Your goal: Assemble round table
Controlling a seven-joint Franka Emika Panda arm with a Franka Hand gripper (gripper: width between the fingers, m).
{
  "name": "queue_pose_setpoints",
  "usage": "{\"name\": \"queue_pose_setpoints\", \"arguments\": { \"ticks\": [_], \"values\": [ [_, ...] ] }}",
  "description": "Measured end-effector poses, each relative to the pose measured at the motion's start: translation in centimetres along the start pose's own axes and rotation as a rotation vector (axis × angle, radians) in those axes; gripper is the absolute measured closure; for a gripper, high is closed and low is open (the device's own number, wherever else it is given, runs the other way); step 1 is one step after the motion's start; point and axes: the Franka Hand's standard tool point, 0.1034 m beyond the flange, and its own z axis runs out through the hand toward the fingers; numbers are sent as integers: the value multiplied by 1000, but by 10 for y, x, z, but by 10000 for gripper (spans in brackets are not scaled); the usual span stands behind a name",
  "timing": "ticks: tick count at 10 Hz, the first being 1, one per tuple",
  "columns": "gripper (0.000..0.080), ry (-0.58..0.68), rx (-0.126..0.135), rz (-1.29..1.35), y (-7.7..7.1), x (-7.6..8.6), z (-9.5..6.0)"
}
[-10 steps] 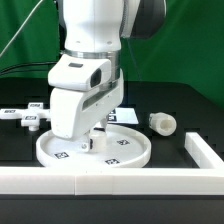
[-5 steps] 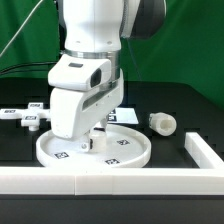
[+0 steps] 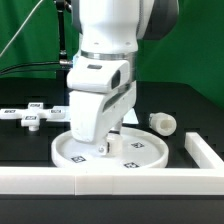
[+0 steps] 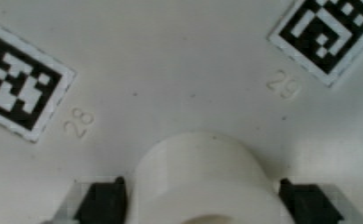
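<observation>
A: Hand status?

B: Seeing the hand point(image 3: 103, 147) pointing straight down onto the round disc point(image 3: 150, 152). In the wrist view, seeing black fingers point(image 4: 103, 203) on either side of a white rounded part point(image 4: 204, 175). Fingers clamped on it.

A: Disc location?

B: Found it flat on the bench point(image 3: 190, 105), rim up, just behind the border rail point(image 3: 60, 181) along the bench edge nearest the exterior camera. Roughly midway along that edge. Also seeing tags point(image 4: 18, 75) face up on the disc floor, with small digits beside them.

A: Other parts?

B: Spotted the leg point(image 3: 162, 122) on its side near the disc, toward the bench edge at the exterior view's right. Spotted the foot piece point(image 3: 30, 116) flat, toward the bench edge at the exterior view's left. Neither touching the hand or the disc.
</observation>
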Motion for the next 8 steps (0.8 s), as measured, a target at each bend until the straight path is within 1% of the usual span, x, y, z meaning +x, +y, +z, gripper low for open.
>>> {"name": "queue_pose_setpoints", "arguments": {
  "ticks": [3,4,6,8],
  "values": [
    [390,7,-9,-31,2,21,0],
    [390,6,-8,-41,0,28,0],
    [390,5,-6,-49,-3,35,1],
    [390,5,-6,-50,-4,35,1]
  ]
}}
